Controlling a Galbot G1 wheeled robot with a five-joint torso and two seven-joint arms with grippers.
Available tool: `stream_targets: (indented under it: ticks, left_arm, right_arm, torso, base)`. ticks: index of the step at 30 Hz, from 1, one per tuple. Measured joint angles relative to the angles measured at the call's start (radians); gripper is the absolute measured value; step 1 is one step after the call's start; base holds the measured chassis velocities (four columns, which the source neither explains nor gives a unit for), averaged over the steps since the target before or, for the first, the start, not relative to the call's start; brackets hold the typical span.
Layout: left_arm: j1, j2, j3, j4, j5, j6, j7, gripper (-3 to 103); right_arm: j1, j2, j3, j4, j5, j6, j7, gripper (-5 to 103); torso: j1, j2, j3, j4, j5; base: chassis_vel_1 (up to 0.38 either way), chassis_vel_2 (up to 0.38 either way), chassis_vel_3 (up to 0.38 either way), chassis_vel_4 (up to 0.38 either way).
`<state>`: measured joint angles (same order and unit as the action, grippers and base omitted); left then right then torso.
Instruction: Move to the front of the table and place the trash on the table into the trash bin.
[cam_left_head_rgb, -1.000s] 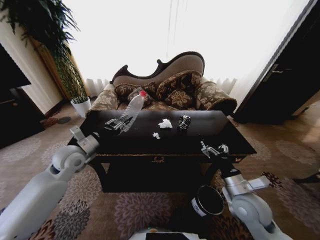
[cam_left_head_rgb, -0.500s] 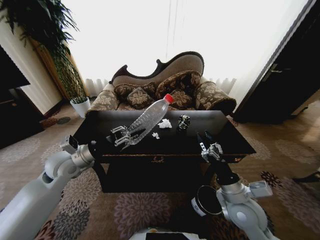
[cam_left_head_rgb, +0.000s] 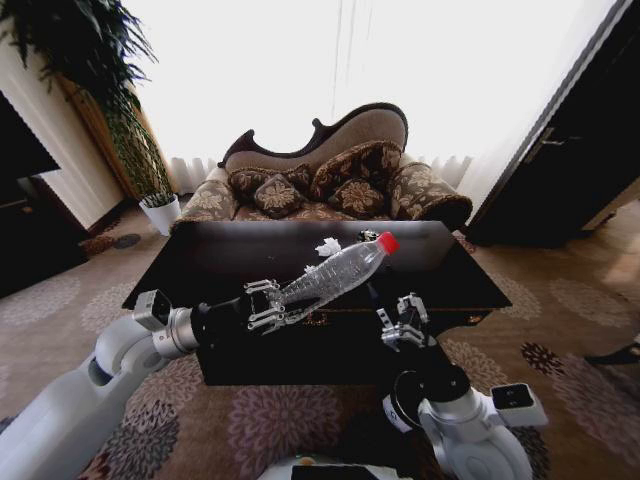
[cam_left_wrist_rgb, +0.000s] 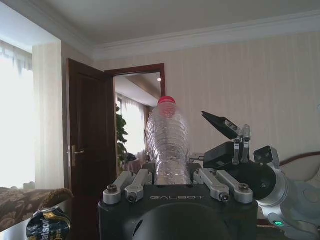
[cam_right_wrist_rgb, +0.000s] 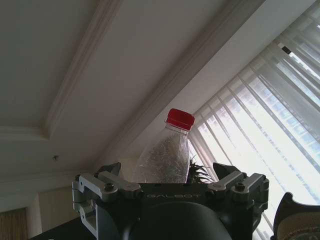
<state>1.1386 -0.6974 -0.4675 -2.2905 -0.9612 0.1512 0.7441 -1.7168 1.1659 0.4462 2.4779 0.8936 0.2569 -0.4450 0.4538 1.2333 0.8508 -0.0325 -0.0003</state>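
My left gripper (cam_left_head_rgb: 263, 305) is shut on the base of the clear plastic bottle (cam_left_head_rgb: 330, 280). It holds the bottle tilted over the front edge of the dark table (cam_left_head_rgb: 230, 262), red cap pointing up and right. In the left wrist view the bottle (cam_left_wrist_rgb: 168, 145) stands between the left gripper's fingers (cam_left_wrist_rgb: 124, 184). My right gripper (cam_left_head_rgb: 402, 322) hangs open just right of the bottle, in front of the table. White paper scraps (cam_left_head_rgb: 328, 246) and the dark can (cam_left_wrist_rgb: 47, 226) lie on the table top. The black trash bin (cam_left_head_rgb: 393, 408) sits on the carpet, mostly hidden behind my right arm.
A patterned sofa (cam_left_head_rgb: 330, 180) stands behind the table. A potted plant in a white pot (cam_left_head_rgb: 160, 212) is at the back left, a dark door (cam_left_head_rgb: 560, 170) on the right. Patterned carpet (cam_left_head_rgb: 560, 300) surrounds the table.
The left gripper carried the bottle from over the table's left part down and right to the front edge, tipping it flatter. The right gripper drew back from the table edge toward me.
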Motion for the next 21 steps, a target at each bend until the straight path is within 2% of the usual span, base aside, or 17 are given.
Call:
stream_targets:
  ticks: [13, 14, 16, 19, 21]
  left_arm:
    - [-0.009, -0.015, 0.105, 0.008, 0.070, 0.004, 0.009, 30]
    - [-0.011, -0.016, 0.109, 0.010, 0.072, 0.004, 0.009, 30]
    - [-0.016, -0.015, 0.111, 0.011, 0.072, 0.004, 0.010, 30]
    - [-0.019, -0.014, 0.111, 0.011, 0.070, 0.004, 0.013, 30]
    - [-0.021, -0.014, 0.111, 0.012, 0.069, 0.004, 0.014, 30]
  right_arm:
    - [-0.017, 0.053, -0.030, -0.005, -0.083, 0.000, -0.016, 100]
    - [-0.018, 0.055, -0.031, -0.006, -0.085, 0.001, -0.016, 103]
    - [-0.019, 0.055, -0.028, -0.011, -0.085, 0.004, -0.022, 95]
    - [-0.018, 0.054, -0.028, -0.014, -0.085, 0.005, -0.026, 90]
    - [-0.016, 0.056, -0.031, -0.016, -0.085, 0.006, -0.027, 79]
  torso:
    - [0.000, 0.000, 0.000, 0.0000, -0.0001]
    - [0.000, 0.000, 0.000, 0.0000, 0.0000]
    - [0.000, 0.000, 0.000, 0.0000, 0.0000]
    - [0.000, 0.000, 0.000, 0.0000, 0.0000]
    - [0.000, 0.000, 0.000, 0.0001, 0.0001]
  base:
    - [0.000, 0.000, 0.000, 0.000]
    - [0.000, 0.000, 0.000, 0.000]
    - [0.000, 0.000, 0.000, 0.000]
    - [0.000, 0.000, 0.000, 0.000]
    - [0.000, 0.000, 0.000, 0.000]
